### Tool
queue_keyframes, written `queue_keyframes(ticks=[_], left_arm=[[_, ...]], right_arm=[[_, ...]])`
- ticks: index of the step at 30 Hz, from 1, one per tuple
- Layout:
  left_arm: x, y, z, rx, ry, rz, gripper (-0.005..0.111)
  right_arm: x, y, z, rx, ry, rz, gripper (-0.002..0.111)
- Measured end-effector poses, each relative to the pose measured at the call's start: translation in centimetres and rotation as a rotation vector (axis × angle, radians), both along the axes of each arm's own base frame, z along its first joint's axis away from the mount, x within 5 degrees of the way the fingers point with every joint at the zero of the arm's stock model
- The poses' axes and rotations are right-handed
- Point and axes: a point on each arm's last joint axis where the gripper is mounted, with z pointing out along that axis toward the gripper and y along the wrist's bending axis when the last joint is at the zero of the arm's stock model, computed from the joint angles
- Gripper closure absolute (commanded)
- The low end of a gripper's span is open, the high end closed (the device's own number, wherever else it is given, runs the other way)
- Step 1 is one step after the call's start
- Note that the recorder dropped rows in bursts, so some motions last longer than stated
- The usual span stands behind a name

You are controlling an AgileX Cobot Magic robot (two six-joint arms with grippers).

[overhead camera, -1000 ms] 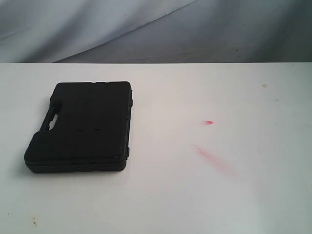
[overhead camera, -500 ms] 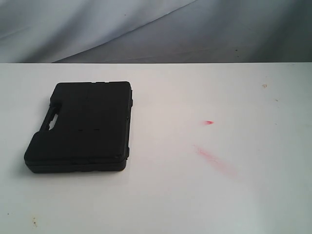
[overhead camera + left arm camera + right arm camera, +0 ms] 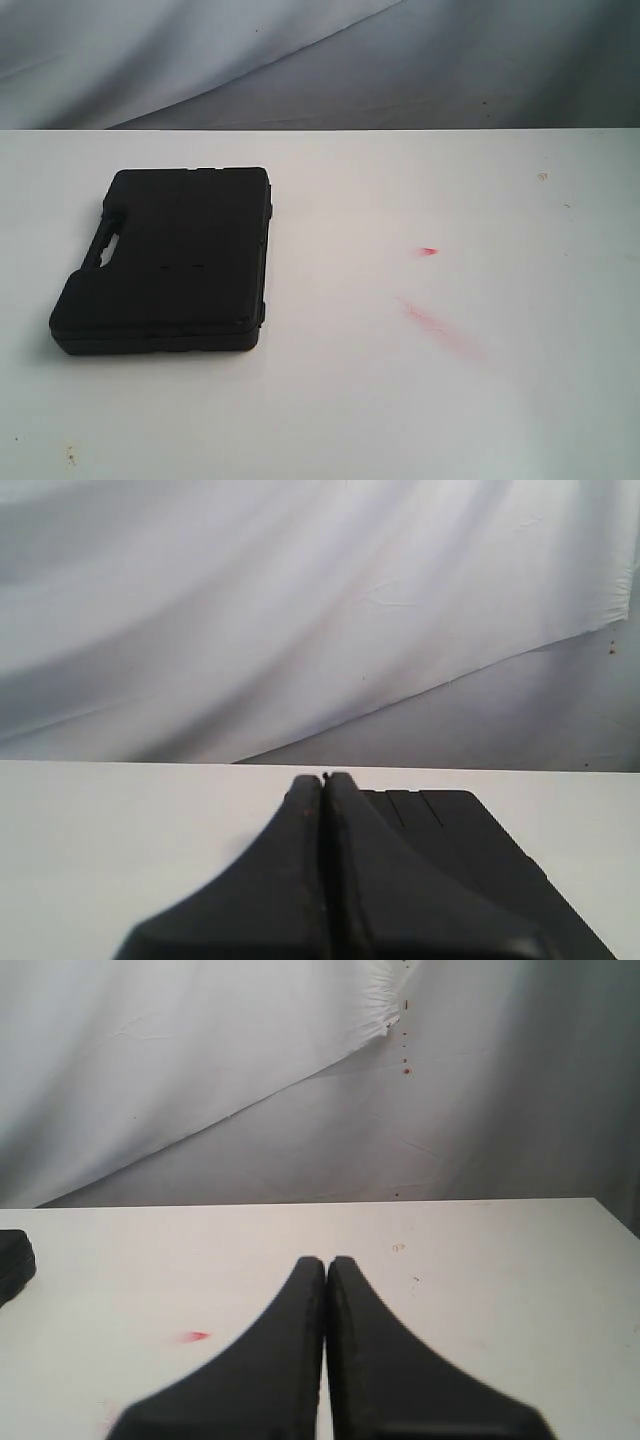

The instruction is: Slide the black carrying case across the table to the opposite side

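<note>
The matte black case [image 3: 165, 258] lies flat on the left part of the white table [image 3: 350, 400], its cut-out handle on the left long edge. Neither arm shows in the exterior view. My left gripper [image 3: 323, 778] is shut with nothing in it, and part of the case [image 3: 470, 830] shows just beyond its fingers. My right gripper [image 3: 326, 1260] is shut too and holds nothing, over bare table; a corner of the case [image 3: 14, 1256] sits at that view's edge.
A red smear [image 3: 432, 322] and a small red spot [image 3: 429, 251] mark the table right of centre. Tiny dark specks [image 3: 542, 177] sit near the far right. A grey-white cloth backdrop [image 3: 320, 60] hangs behind the table's far edge.
</note>
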Motion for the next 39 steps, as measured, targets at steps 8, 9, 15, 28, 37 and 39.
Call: queue_keyframes(ticks=[8,9,15,28,37,39], left_arm=[[0.0,0.01,-0.02,0.016,0.001,0.002,0.107],[0.0,0.01,-0.02,0.019,0.0,0.002,0.107],[0.01,0.04,-0.19,0.04,0.017,0.006,0.107],[0.01,0.08,-0.21,0.083,0.015,0.01,0.107],[0.01,0.08,-0.21,0.083,0.015,0.01,0.107],[0.01,0.08,-0.21,0.083,0.015,0.01,0.107]], right_arm=[[0.0,0.0,0.0,0.0,0.0,0.0,0.108],[0.0,0.0,0.0,0.0,0.0,0.0,0.108],[0.0,0.0,0.0,0.0,0.0,0.0,0.108],[0.0,0.0,0.0,0.0,0.0,0.0,0.108],[0.0,0.0,0.0,0.0,0.0,0.0,0.108],[0.0,0.0,0.0,0.0,0.0,0.0,0.108]])
